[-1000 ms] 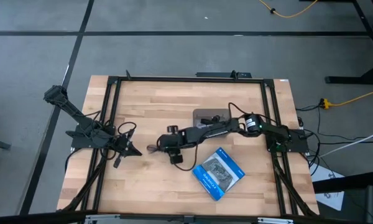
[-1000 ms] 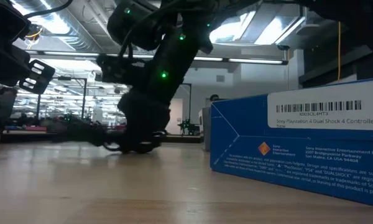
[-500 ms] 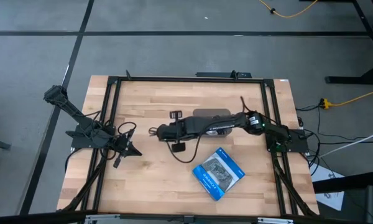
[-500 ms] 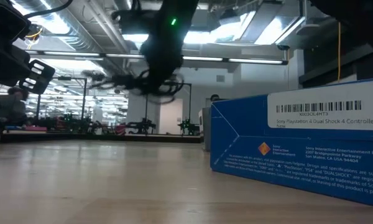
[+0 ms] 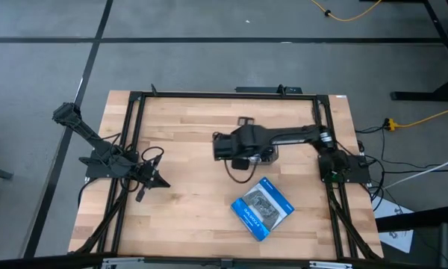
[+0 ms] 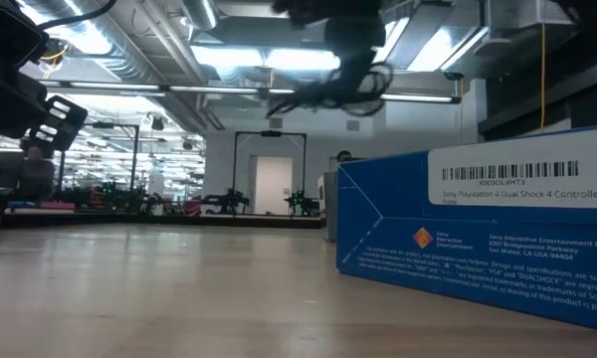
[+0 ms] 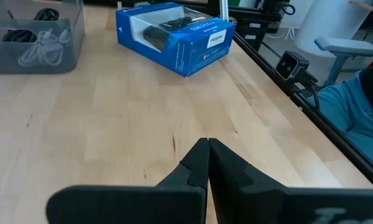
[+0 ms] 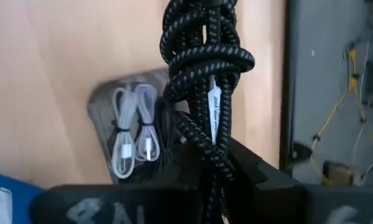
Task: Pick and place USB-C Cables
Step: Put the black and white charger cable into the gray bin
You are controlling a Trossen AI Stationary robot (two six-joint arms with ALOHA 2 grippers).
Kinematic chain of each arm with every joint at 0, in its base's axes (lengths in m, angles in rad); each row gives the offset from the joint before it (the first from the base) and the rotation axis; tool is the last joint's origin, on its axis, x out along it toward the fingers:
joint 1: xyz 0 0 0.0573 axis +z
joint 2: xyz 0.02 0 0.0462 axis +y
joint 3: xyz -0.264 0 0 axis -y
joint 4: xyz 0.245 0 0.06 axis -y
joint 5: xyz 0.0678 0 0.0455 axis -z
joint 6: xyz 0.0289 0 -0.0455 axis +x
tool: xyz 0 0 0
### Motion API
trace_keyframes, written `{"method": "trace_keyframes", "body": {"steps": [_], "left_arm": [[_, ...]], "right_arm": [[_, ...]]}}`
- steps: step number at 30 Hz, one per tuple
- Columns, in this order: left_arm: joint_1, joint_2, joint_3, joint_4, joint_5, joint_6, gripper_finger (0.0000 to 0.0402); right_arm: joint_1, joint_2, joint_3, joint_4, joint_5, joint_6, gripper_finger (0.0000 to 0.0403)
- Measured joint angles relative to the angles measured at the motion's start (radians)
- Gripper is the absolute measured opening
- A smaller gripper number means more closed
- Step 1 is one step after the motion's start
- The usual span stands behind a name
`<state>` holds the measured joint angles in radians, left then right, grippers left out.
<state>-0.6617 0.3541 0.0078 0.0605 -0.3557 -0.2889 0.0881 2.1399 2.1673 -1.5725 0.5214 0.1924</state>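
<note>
A black braided USB-C cable (image 8: 202,68), coiled into a bundle, hangs from my right gripper (image 8: 205,177), which is shut on it. In the high view the gripper (image 5: 235,149) hovers over the grey tray (image 8: 102,102) at the table's middle right, and the cable's loop (image 5: 237,166) dangles below. The low view shows the cable (image 6: 343,85) high above the tabletop. White cables (image 8: 130,140) lie in the tray, which also shows in the left wrist view (image 7: 37,59). My left gripper (image 5: 155,179) waits shut at the table's left (image 7: 208,158). My right gripper pinches the braided bundle at one end (image 8: 205,146) between its two fingers, which point down from above. The rest of the coil hangs beyond the fingertips, lifted clear of the table and above the tray. The fingers themselves hide the exact spot of the hold.
A blue printed packet (image 5: 262,208) lies flat near the table's front right, also seen in the low view (image 6: 478,229) and the left wrist view (image 7: 174,34). A black metal frame (image 5: 209,96) runs around the tabletop. Bare wood lies between the two arms.
My right gripper has risen from the tabletop and gone toward the table's right and far edges, to above the grey tray. The black cable has come up with it, lifted clear of the table, and now hangs below it.
</note>
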Motion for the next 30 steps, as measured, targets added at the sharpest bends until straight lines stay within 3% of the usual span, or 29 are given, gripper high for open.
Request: {"method": "trace_keyframes", "body": {"steps": [8,17,20,23,26,30], "left_arm": [[0.0,0.0,0.0,0.0,0.002,0.0,0.0],[0.0,0.0,0.0,0.001,-0.032,-0.009,0.0],[0.0,0.0,0.0,0.002,-0.051,-0.047,0.0],[0.0,0.0,0.0,0.003,-0.059,-0.051,0.0],[0.0,0.0,0.0,0.004,-0.079,-0.05,0.0],[0.0,0.0,0.0,0.004,-0.081,-0.05,0.0]], "right_arm": [[-0.001,-0.372,-0.466,0.068,0.034,0.222,0.0037],[0.008,-0.716,-1.023,0.736,-0.158,-0.002,0.0037],[-0.031,-0.762,-1.136,0.867,-0.17,-0.08,0.0037],[-0.078,-0.778,-1.214,0.941,-0.248,-0.09,0.0039],[-0.123,-0.78,-1.262,0.974,-0.326,-0.048,0.0075],[-0.163,-0.78,-1.276,0.973,-0.334,-0.014,0.0135]]}}
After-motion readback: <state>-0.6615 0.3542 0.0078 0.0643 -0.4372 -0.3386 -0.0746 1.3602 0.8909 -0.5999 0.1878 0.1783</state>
